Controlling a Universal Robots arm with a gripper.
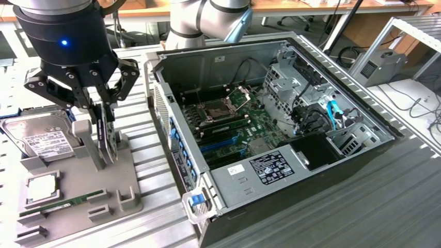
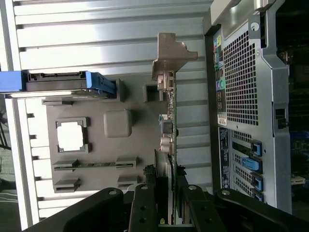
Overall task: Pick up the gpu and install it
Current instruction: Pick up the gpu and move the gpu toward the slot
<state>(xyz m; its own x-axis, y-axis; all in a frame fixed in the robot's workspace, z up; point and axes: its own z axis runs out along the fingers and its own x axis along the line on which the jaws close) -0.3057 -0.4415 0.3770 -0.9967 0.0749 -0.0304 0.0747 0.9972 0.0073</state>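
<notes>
Black pincer pinches thin black gpu card edge-on over grey holder tray | open silver computer case beside pincer, card not installed

Arm — silver-grey tubular segs w/ rounded joints. Wrist unit: glossy black cylinder, small blue LED lit. Gripper — matte black linkage bars each side, silver pivot screws, slim dark fingers.
</notes>
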